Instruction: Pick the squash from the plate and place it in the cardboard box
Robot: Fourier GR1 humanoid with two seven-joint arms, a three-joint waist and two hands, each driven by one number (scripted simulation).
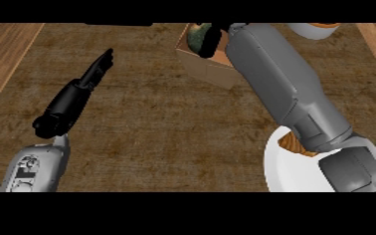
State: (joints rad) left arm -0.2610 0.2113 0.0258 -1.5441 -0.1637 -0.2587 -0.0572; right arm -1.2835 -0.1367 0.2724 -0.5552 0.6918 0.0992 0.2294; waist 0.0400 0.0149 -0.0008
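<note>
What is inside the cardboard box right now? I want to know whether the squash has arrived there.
Over the cardboard box the right hand reaches in, with a dark green squash beside its fingers. The forearm covers the right side of the box, so its floor cannot be fully seen.

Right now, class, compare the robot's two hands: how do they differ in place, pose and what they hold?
The left hand rests at the view's left above the bare counter, fingers straight, holding nothing. The right hand is stretched far forward over the cardboard box, fingers curled round the dark green squash. The right forearm crosses the white plate; the left does not. Both hands are black on grey forearms.
</note>
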